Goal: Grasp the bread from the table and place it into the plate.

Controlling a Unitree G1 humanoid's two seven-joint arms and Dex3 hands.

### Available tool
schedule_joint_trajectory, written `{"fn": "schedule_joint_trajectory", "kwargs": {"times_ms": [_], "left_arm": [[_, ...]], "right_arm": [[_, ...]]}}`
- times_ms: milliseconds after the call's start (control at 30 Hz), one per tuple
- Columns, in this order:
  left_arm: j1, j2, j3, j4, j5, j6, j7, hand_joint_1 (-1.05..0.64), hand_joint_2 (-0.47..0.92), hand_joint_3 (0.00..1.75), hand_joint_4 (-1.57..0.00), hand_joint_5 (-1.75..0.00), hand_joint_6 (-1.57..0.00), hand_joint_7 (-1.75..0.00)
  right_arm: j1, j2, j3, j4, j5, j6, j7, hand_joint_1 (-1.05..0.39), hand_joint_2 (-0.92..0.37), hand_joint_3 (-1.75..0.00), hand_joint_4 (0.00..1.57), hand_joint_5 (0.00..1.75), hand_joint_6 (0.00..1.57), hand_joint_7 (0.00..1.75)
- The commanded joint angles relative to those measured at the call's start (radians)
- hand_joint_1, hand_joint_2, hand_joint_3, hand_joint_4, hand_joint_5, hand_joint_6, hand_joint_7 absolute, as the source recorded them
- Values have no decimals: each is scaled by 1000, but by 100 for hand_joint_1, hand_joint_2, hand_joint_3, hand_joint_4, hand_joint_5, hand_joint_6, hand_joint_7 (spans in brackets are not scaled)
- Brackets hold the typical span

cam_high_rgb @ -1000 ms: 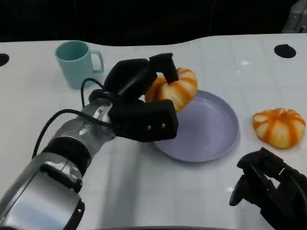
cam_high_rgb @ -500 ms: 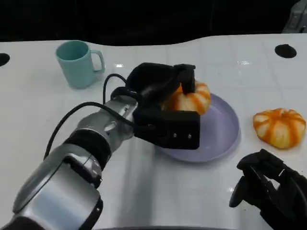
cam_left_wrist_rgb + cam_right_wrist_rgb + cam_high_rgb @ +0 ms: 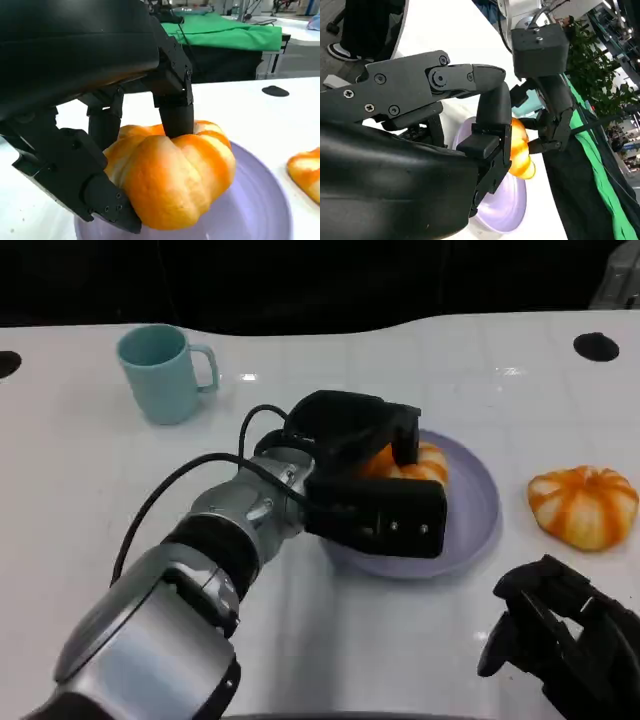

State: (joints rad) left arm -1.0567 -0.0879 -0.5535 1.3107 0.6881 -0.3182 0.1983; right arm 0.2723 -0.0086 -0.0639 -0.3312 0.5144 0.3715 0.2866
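Holding the bread (image 3: 420, 462) over the purple plate (image 3: 470, 530), left robot hand (image 3: 365, 485) fingers clamped around it. Second bread (image 3: 582, 504) beside plate on desk (image 3: 80, 470). Mug (image 3: 160, 372) well apart. Right robot hand (image 3: 560, 640) curled, holding nothing.

teal mug (image 3: 162, 372): upright, far left on white tabletop (image 3: 90, 480), handle to the right | black round spots (image 3: 596, 346): far right and far left tabletop edges | green cloth (image 3: 227, 30): on a table behind
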Motion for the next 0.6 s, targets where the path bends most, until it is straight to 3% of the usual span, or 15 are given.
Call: {"fn": "schedule_joint_trajectory", "kwargs": {"times_ms": [33, 333, 367, 433, 467, 600], "left_arm": [[-23, -5, 39, 9, -46, 8, -59, -17, 92, 6, -66, -122, -82, -71], [-29, -10, 20, 12, -23, 36, -88, -18, 92, 6, -66, -118, -85, -61], [-37, -13, -11, 17, 7, 64, -115, -33, 92, 16, -31, -73, -49, -31], [-51, -15, -58, 23, 48, 108, -174, -49, 92, 26, -8, -38, -25, -10], [-54, -15, -68, 23, 56, 119, -191, -54, 92, 29, -3, -28, -18, -4], [-63, -11, -83, 19, 64, 139, -250, -65, 92, 32, 0, -13, -11, -1]], "right_arm": [[8, -3, -4, -12, 9, -14, 4, -44, -92, -25, 59, 172, 53, 133], [10, -4, -5, -13, 11, -15, 7, -44, -92, -25, 60, 172, 53, 132], [10, -3, -7, -12, 13, -15, 8, -43, -92, -25, 59, 171, 54, 133], [9, -4, -8, -9, 9, -17, 7, -43, -92, -24, 60, 170, 54, 132], [8, -4, -7, -9, 7, -18, 6, -44, -92, -23, 60, 170, 54, 132], [9, -3, -9, -12, 8, -16, 2, -44, -92, -24, 60, 169, 55, 131]]}}
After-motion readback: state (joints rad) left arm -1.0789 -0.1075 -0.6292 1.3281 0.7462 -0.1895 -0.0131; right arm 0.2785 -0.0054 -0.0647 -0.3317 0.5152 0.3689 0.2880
